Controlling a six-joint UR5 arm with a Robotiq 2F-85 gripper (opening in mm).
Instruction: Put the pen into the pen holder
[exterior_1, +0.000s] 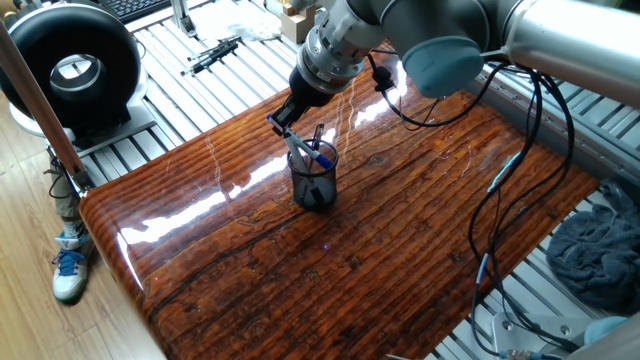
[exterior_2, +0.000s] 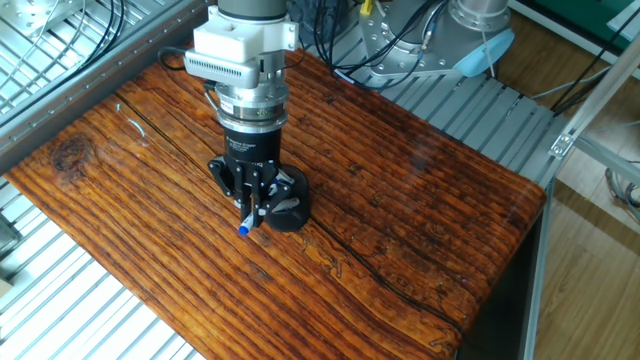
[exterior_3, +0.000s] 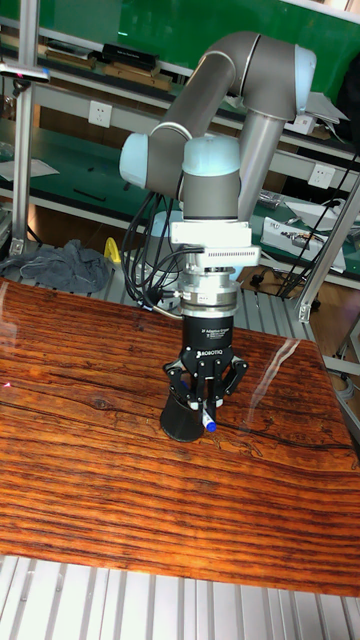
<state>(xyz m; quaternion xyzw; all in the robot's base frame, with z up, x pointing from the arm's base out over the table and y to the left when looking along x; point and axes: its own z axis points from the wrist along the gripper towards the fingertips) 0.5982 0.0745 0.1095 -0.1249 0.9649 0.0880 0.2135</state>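
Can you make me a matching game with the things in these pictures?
Things:
1. slim white pen with a blue end
2. small black wire-mesh cup
3. grey crumpled cloth
4. black round fan

Places:
A. standing on the wooden table
B. pinched in the gripper's fingers
C. beyond the table's edge, near the keyboard
D. lying on the metal slats

Pairs: 1-B, 2-A, 3-D, 4-C

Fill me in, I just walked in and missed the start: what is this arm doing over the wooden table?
The UR5 arm's hand is holding the pen by its upper end, slanted, with its lower end down inside the pen holder, a black mesh cup standing on the wooden table. At least one other pen already stands in the cup. The hand is closed on the pen and has not let go, so the pen is partly in but not yet released.
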